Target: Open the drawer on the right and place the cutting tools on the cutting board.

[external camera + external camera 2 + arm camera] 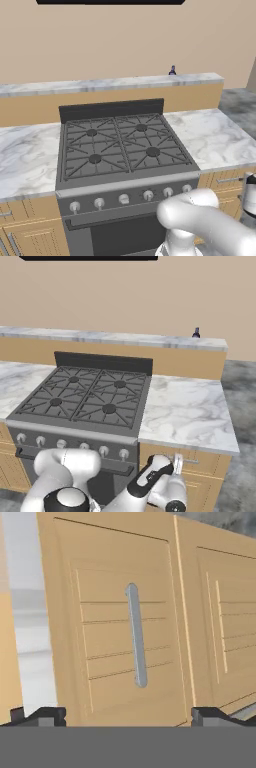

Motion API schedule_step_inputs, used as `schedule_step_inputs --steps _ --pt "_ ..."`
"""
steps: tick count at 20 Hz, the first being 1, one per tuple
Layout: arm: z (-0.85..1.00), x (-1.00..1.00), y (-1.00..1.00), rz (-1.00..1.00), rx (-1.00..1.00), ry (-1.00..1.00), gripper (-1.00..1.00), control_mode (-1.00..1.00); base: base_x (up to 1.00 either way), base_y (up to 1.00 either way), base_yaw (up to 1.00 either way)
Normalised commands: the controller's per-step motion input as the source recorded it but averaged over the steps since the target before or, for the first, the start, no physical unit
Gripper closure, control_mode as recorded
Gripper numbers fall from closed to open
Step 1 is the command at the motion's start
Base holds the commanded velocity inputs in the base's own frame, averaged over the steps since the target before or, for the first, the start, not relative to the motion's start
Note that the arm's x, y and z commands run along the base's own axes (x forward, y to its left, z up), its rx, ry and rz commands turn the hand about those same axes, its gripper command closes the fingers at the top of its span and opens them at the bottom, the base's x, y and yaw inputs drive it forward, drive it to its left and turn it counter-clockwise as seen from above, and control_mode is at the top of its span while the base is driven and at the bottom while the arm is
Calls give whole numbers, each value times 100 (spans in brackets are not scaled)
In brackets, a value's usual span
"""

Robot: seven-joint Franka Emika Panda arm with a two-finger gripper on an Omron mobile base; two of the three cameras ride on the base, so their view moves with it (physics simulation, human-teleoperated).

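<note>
Two fingertips (45,716) (wide apart) before drawer (125,627)

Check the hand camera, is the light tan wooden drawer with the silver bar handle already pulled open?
No, the light tan wooden drawer sits closed, its front flush with the neighbouring panel, silver bar handle untouched.

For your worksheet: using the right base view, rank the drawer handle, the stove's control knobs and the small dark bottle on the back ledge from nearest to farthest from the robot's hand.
1. Drawer handle, directly beside the open hand, lower right.
2. Stove's control knobs, left of the hand along the stove front.
3. Small dark bottle, far back on the ledge.
</note>
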Motion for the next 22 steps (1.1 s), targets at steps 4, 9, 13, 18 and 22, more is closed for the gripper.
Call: schedule_step_inputs --steps 4,9,13,18,22 --pt "-17 23 -16 0 0 -9 -100 -100 0 0 0" --pt "-6 22 -15 0 0 -1 -100 -100 0 0 0" --pt "0 22 -16 0 0 0 -100 -100 0 0 0" --pt "-5 20 -17 1 0 0 -100 -100 0 0 0" --pt "-21 21 -10 1 0 -1 -100 -100 0 0 0"
